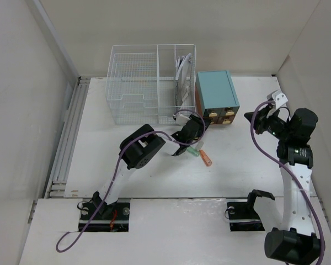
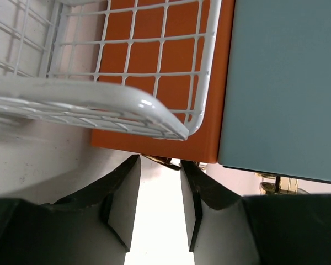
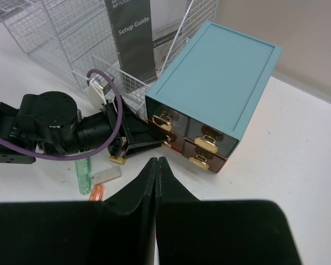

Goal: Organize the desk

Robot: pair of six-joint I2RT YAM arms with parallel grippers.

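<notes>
At the far middle of the desk (image 1: 237, 165), a matte white tabletop walled in white that spreads under everything shown, the left gripper (image 2: 160, 165) noses into the corner between the wire basket (image 1: 133, 83) and the teal drawer box (image 1: 216, 91). Its dark fingers (image 2: 124, 212) stand partly apart with bare surface showing between the pads. A small brass-coloured drawer pull sits right at their tips, and whether they touch it cannot be told. The right gripper (image 3: 156, 161) hangs well off to the right, pressed fully together on nothing. Risk lies chiefly in the crowding. A tip could catch the basket's thin welded wire, or push against the box's orange-brown side (image 2: 204, 149) and shift that light, smooth-sided box. So small and hard a piece would likely squirt from flat pads unless it is centred between them. The arm could also sweep the loose items just behind the left gripper: a translucent green pen (image 3: 84, 174), a pale flat block (image 3: 107, 174) and a ridged orange piece (image 3: 98, 193). The basket is an open white grid with a rounded rim and holds an upright grey booklet (image 3: 133, 33). The drawer fronts are glossy, with curved brass pulls (image 3: 209, 144).
</notes>
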